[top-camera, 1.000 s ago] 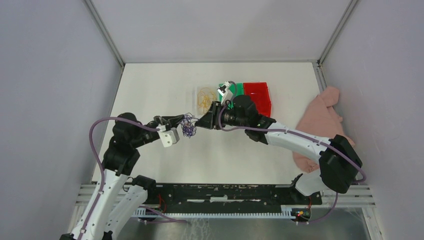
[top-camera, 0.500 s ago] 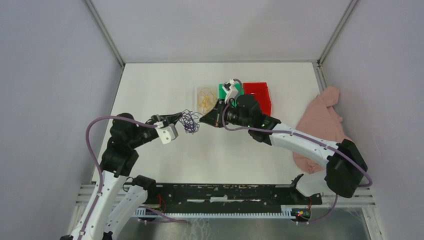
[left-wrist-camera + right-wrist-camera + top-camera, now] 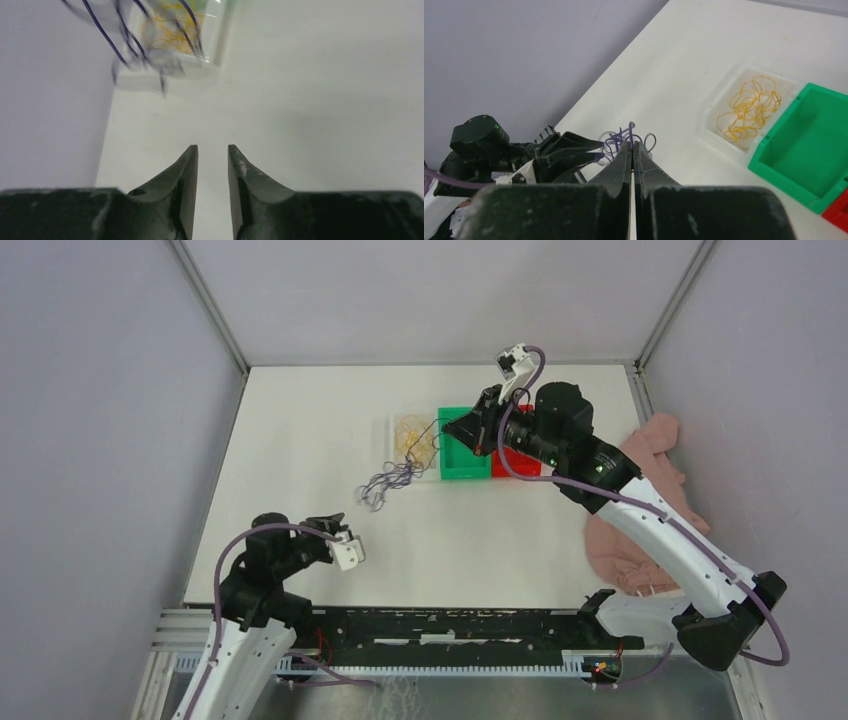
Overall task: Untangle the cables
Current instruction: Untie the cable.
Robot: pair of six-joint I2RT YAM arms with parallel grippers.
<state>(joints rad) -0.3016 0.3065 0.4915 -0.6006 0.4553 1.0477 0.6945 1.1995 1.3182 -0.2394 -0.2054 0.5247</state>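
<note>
My right gripper [image 3: 447, 426] is shut on the dark blue-purple cable [image 3: 385, 483] and holds one end up over the green bin [image 3: 462, 466]. The rest of the cable trails down-left to a loose tangle in the air above the table. In the right wrist view the strand [image 3: 624, 141] sits pinched between the closed fingers [image 3: 623, 162] of that gripper [image 3: 631, 145]. The yellow cable [image 3: 412, 437] lies coiled in a clear tray [image 3: 397, 424], and also shows in the right wrist view [image 3: 751, 106]. My left gripper [image 3: 345, 537] is low at the near left, slightly open and empty [image 3: 212, 148]. No red cable shows.
A red bin [image 3: 518, 464] sits right of the green bin, mostly hidden by my right arm. A pink cloth [image 3: 640, 500] lies at the table's right edge. Grey walls close in on three sides. A black rail [image 3: 450, 625] runs along the near edge.
My left gripper let go of the purple cable and drew back to the near left. My right gripper moved up and back to the right, stretching the cable out.
</note>
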